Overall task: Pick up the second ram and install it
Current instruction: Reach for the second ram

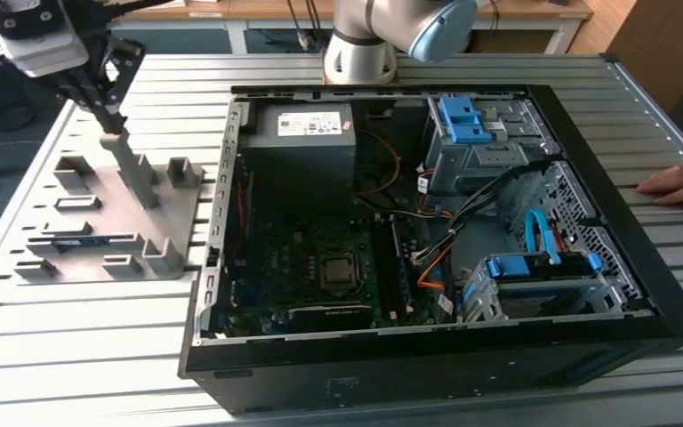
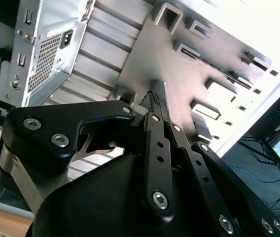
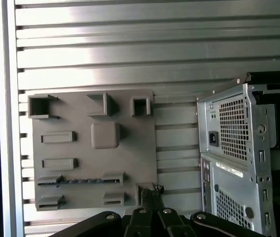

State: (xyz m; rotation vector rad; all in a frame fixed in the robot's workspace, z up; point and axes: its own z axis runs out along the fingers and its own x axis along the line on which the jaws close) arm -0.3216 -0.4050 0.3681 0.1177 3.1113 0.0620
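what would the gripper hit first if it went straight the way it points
The gripper would likely meet the grey holder tray, by its upright block, not the second ram; depth unclear.

1. Worktop [image 1: 81, 356]: slatted metal, and everything listed stands on it.
2. PC case [image 1: 437, 378]: black, lying flat with its side open. Board, cables and blue drive bays are exposed.
3. Holder tray [image 1: 110, 218]: grey and slotted, just beside the case on the exterior view's left.
4. Second ram [image 1: 84, 240]: dark bluish strip seated in a tray slot.
5. Tool [image 1: 109, 120]: black, fingers drawn together, above the tray's tall post and well apart from the ram.
6. Hand [image 1: 679, 189]: resting on the worktop at the exterior view's right.
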